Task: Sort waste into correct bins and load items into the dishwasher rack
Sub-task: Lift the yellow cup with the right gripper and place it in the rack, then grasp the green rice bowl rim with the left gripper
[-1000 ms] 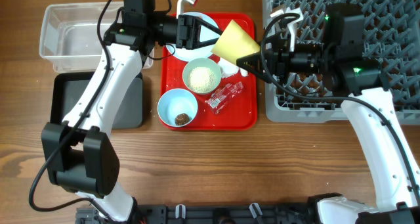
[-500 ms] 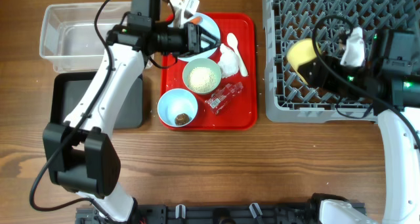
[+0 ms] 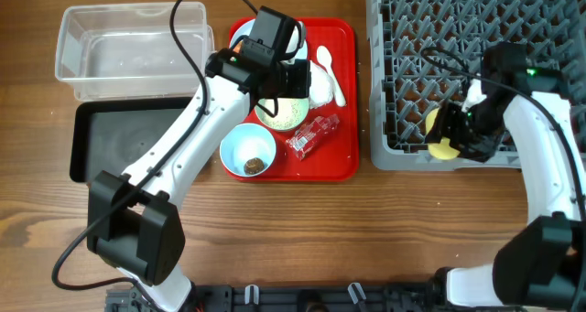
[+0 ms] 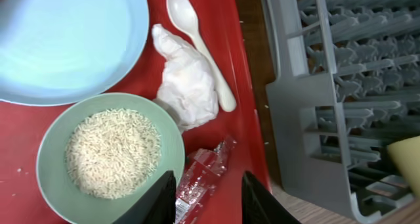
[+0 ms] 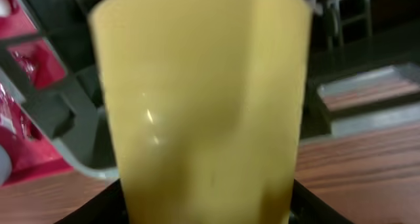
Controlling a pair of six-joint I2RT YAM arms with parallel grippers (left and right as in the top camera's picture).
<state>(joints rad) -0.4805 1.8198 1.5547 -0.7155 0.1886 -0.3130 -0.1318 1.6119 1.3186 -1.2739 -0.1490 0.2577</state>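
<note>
Right gripper (image 3: 461, 132) clamped on cup (image 5: 203, 99), cup at rack (image 3: 403, 156) front wall, pegs crowding behind. Left gripper (image 4: 209, 199) part open, wrapper (image 3: 314, 134) between the fingers; rice bowl (image 4: 108, 155) just beside, napkin (image 4: 190, 86) ahead, red tray (image 3: 302, 168) edge near.

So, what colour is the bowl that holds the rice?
Pale green; the bowl shows best in the left wrist view.

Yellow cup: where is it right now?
In the overhead view the yellow cup is on the right, held in the right claw at the near edge of the dishwasher rack.
</note>
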